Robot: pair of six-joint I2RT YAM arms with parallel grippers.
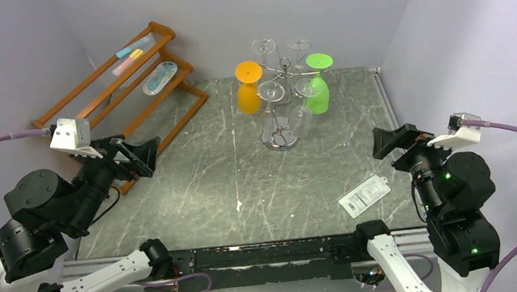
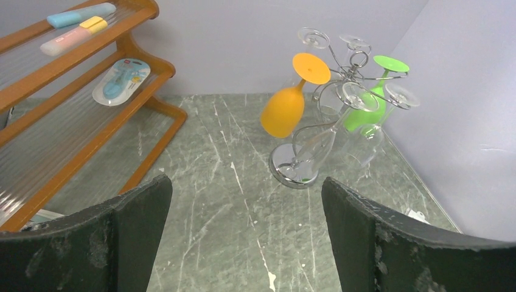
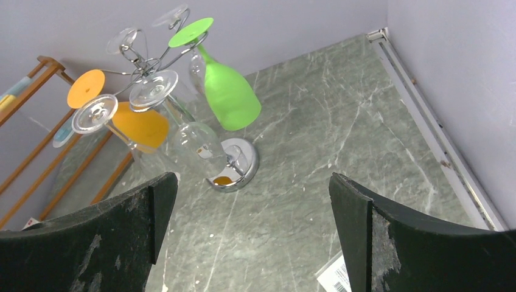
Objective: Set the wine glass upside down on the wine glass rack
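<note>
The wine glass rack [image 1: 280, 143] is a silver wire stand on a round chrome base at the back middle of the table. An orange glass [image 1: 249, 96], a green glass [image 1: 318, 94] and several clear glasses [image 1: 270, 91] hang from it upside down. The left wrist view shows the rack [image 2: 294, 170] with the orange glass [image 2: 283, 109] and the green glass [image 2: 364, 117]. The right wrist view shows the rack [image 3: 238, 167] and the green glass [image 3: 228, 94]. My left gripper [image 1: 135, 159] is open and empty at the left. My right gripper [image 1: 395, 141] is open and empty at the right. Both are well away from the rack.
An orange-brown wooden tiered shelf [image 1: 118, 80] with small packaged items stands at the back left, close to my left gripper. A white labelled packet [image 1: 364, 195] lies flat near the right front. Walls close in the table on three sides, and a metal rail [image 1: 386, 101] runs along the right edge.
</note>
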